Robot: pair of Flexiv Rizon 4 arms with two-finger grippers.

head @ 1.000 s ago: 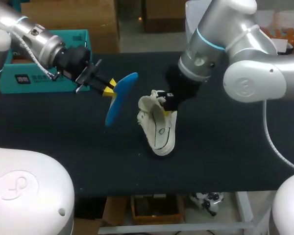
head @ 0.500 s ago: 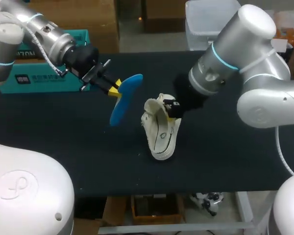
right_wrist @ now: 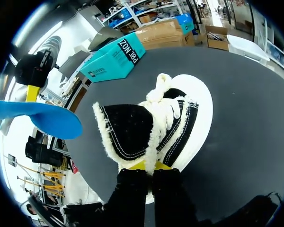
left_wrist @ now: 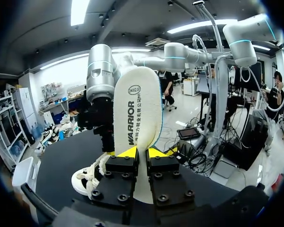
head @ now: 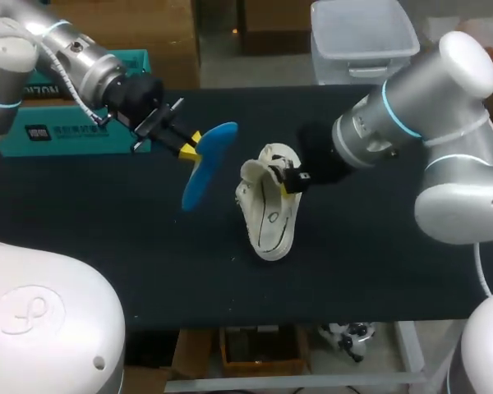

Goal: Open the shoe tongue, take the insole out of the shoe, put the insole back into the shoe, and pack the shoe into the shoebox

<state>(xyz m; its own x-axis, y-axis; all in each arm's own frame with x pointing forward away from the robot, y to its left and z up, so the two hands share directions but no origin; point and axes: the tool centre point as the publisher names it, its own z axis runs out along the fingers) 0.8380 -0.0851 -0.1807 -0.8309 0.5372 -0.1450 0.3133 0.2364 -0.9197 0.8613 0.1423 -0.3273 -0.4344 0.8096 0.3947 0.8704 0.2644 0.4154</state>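
While the left gripper point(head: 189, 146) pinches the blue insole point(head: 204, 164) by one long edge only, held above the table point(head: 378, 263) on the left arm's side of the shoe point(head: 267, 217), the sheet may swivel, slip out, or buckle against the tongue on re-insertion. Insole: long axis steeply tilted, lower end toward the near edge. Shoe: on the table, toe toward the far edge. Right gripper point(head: 289, 176): clamped on the shoe's tongue; a pull may tip it.
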